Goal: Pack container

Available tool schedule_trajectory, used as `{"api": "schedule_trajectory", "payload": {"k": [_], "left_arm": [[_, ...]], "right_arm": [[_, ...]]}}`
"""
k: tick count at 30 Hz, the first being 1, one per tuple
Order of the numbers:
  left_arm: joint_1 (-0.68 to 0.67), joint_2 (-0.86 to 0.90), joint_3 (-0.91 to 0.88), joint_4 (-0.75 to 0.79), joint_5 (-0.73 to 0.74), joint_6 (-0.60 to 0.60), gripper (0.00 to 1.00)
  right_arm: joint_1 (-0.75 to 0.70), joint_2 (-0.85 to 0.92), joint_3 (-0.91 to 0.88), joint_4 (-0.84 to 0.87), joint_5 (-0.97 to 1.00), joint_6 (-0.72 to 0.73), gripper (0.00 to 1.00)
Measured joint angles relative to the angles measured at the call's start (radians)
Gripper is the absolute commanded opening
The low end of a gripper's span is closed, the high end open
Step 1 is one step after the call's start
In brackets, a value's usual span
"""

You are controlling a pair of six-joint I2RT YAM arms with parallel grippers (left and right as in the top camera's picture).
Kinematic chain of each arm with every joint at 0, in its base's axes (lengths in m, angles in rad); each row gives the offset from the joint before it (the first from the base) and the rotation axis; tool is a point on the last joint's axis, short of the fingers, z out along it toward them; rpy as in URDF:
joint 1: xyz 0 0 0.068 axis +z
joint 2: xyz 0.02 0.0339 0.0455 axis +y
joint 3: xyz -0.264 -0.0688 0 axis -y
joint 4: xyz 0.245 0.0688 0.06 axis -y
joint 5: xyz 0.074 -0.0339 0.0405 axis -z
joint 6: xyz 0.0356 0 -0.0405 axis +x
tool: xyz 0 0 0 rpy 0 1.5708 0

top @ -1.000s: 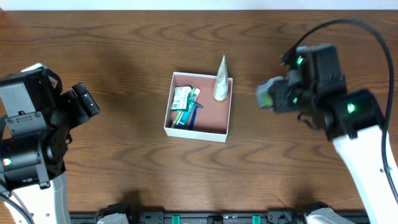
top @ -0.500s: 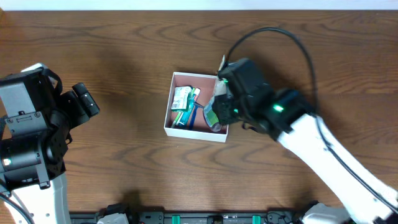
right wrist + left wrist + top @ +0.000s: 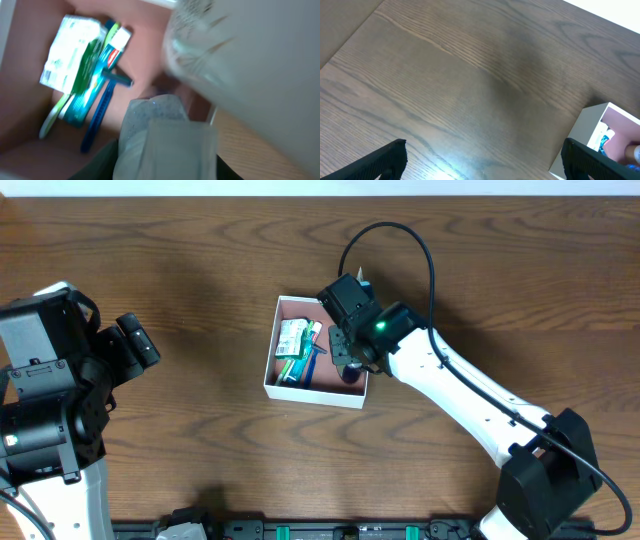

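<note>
Overhead: the right gripper (image 3: 347, 358) holds a pale bottle (image 3: 165, 137) low in the box (image 3: 310, 395), mid-worktop, probably to lay it beside the razor (image 3: 100, 112); the left gripper (image 3: 482, 155) rests wide near the left edge.

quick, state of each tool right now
left tool: open, empty
right tool: over the shallow white cardboard box, holding a pale bottle
</note>
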State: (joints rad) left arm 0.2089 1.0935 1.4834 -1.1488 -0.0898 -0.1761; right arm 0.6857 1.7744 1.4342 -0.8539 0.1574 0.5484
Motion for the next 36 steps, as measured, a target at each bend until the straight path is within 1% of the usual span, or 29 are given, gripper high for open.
{"api": "schedule_trajectory", "payload": {"k": [2, 3, 4, 7, 8, 10, 11, 13, 16, 21, 27, 31, 36], "left_arm": [[0.0, 0.0, 0.0, 0.0, 0.0, 0.0, 0.98], [0.0, 0.0, 0.0, 0.0, 0.0, 0.0, 0.98], [0.0, 0.0, 0.0, 0.0, 0.0, 0.0, 0.98], [0.0, 0.0, 0.0, 0.0, 0.0, 0.0, 0.98], [0.0, 0.0, 0.0, 0.0, 0.0, 0.0, 0.98], [0.0, 0.0, 0.0, 0.0, 0.0, 0.0, 0.98], [0.0, 0.0, 0.0, 0.0, 0.0, 0.0, 0.98], [0.0, 0.0, 0.0, 0.0, 0.0, 0.0, 0.98], [0.0, 0.0, 0.0, 0.0, 0.0, 0.0, 0.98], [0.0, 0.0, 0.0, 0.0, 0.0, 0.0, 0.98], [0.0, 0.0, 0.0, 0.0, 0.0, 0.0, 0.98], [0.0, 0.0, 0.0, 0.0, 0.0, 0.0, 0.98], [0.0, 0.0, 0.0, 0.0, 0.0, 0.0, 0.98]], "right_arm": [[0.0, 0.005, 0.005, 0.001, 0.008, 0.023, 0.24], [0.0, 0.009, 0.007, 0.0, 0.015, 0.036, 0.3], [0.0, 0.012, 0.009, 0.0, 0.021, 0.046, 0.34], [0.002, 0.017, 0.013, 0.0, 0.027, 0.07, 0.43], [0.003, 0.017, 0.013, 0.0, 0.027, 0.077, 0.5], [0.006, 0.017, 0.013, 0.0, 0.031, 0.09, 0.57], [0.006, 0.017, 0.014, 0.0, 0.031, 0.095, 0.63], [0.01, 0.016, 0.014, 0.002, 0.031, 0.1, 0.8], [0.014, 0.006, 0.014, -0.007, 0.029, 0.096, 0.99], [0.023, -0.076, 0.011, -0.014, 0.026, 0.074, 0.99], [-0.002, -0.297, 0.011, -0.049, 0.026, 0.019, 0.99], [-0.09, -0.423, 0.011, -0.098, 0.029, -0.031, 0.99], [-0.227, -0.554, 0.011, -0.115, 0.039, -0.122, 0.99]]}}
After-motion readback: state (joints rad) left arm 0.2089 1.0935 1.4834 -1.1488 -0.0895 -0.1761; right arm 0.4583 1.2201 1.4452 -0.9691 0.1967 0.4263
